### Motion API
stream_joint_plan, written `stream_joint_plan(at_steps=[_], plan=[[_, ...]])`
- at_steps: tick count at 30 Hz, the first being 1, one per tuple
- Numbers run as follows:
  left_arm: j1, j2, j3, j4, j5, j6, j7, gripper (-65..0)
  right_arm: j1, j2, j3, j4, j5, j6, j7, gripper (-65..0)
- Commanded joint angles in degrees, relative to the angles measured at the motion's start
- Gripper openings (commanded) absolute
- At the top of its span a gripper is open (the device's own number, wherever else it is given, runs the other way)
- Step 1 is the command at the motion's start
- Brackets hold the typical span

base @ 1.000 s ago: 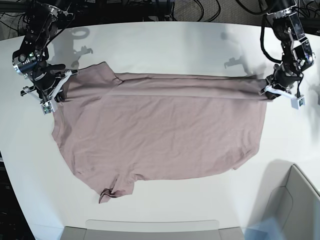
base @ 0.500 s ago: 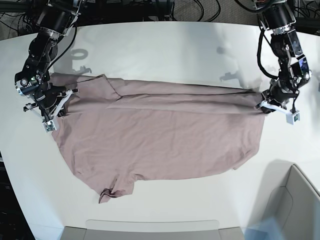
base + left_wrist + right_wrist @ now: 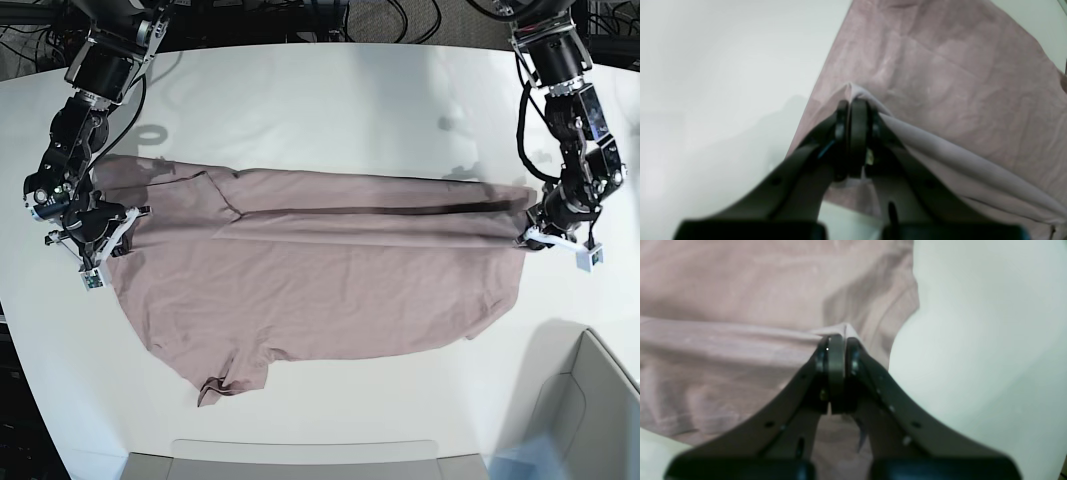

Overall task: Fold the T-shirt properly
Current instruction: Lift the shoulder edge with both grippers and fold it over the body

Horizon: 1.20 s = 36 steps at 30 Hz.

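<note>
Both grippers pinch the T-shirt (image 3: 320, 270) edge.

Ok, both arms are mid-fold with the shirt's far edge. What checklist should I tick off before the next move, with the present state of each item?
1. Left gripper shut on the T-shirt: ok, cloth is pinched between the fingers.
2. Right gripper shut on the T-shirt: ok, same pinch.
3. Lifted edge taut between the grippers: ok, it runs as a nearly straight band in the base view.
4. Lower layer flat on the table: ok, mostly, light wrinkles only.
5. Near sleeve flat: not ok, it looks bunched at the front edge.
6. Layers caught per gripper: cannot tell.
</note>
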Motion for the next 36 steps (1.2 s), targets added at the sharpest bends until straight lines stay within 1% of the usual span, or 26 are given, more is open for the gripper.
stream_joint_plan(at_steps=[1, 4, 7, 9, 10, 13, 15, 24, 28, 30, 31, 33, 34, 36], plan=[[-1.81, -0.94, -0.2, -0.94, -0.23, -0.21, -1.18, -65.0, 1.98, 0.86, 0.19, -0.08, 0.33, -0.1, 1.16, -65.0], [-3.92, -0.94, 1.3, -4.63, -0.23, -0.21, -1.36, -65.0, 3.13, 0.86, 0.19, -2.28, 0.33, -0.19, 1.95, -65.0], [-4.53, -0.94, 2.18, -5.25, -0.23, -0.12, -1.36, -65.0, 2.77, 0.59, 0.19, -3.07, 0.33, -0.19, 6.44, -65.0], [-4.45, -0.94, 2.09, -5.25, -0.23, -0.03, -1.36, -65.0, 2.69, 0.42, 0.19, -3.07, 0.33, -0.19, 7.58, -65.0], [-4.45, -0.94, 2.0, -5.25, -0.23, -0.03, -1.36, -65.0, 2.6, 0.42, 0.19, -3.07, 0.33, -0.19, 7.67, -64.7], [-4.36, -0.94, 1.65, -5.16, -0.23, -0.03, -1.36, -56.6, 1.81, 0.5, 0.28, -2.63, 0.85, -0.1, 7.84, -57.3], [-4.27, -1.03, 1.65, -4.54, -0.23, -0.03, -1.36, -53.6, 1.81, 0.77, 0.28, -2.19, 0.85, -0.01, 7.84, -54.7], [-4.18, -2.61, 1.56, 0.12, -0.23, 0.06, -1.36, -52.9, 1.81, 0.86, 0.72, 4.31, 0.94, -0.01, 7.76, -53.7], [-4.1, -2.61, 1.56, 0.47, -0.32, -0.21, -0.92, -53.2, 1.72, 0.86, 0.72, 4.67, 0.94, 0.07, 7.58, -53.7], [-2.16, -2.35, 2.09, 3.28, -0.49, -0.29, -0.83, -56.1, 0.22, 0.86, 0.72, 6.42, 0.94, 0.16, 7.58, -53.9], [-0.14, -2.08, 2.26, 5.13, -0.49, -0.38, -0.83, -58.9, -1.45, 0.59, 0.72, 7.83, 0.94, 0.25, 7.58, -53.9], [1.88, -1.47, 4.81, 7.85, -0.41, -0.38, -1.27, -63.8, -4.44, 0.42, 0.28, 9.68, 0.94, 0.25, 7.58, -54.0], [2.5, -1.55, 6.04, 8.38, -0.41, -0.38, -1.36, -65.0, -5.58, 0.24, 0.28, 10.03, 0.94, 0.25, 7.58, -54.1], [2.94, -1.55, 8.77, 8.38, -0.32, -0.38, -1.36, -65.0, -7.16, -0.55, 0.28, 9.32, 0.94, 0.25, 7.84, -55.4]])
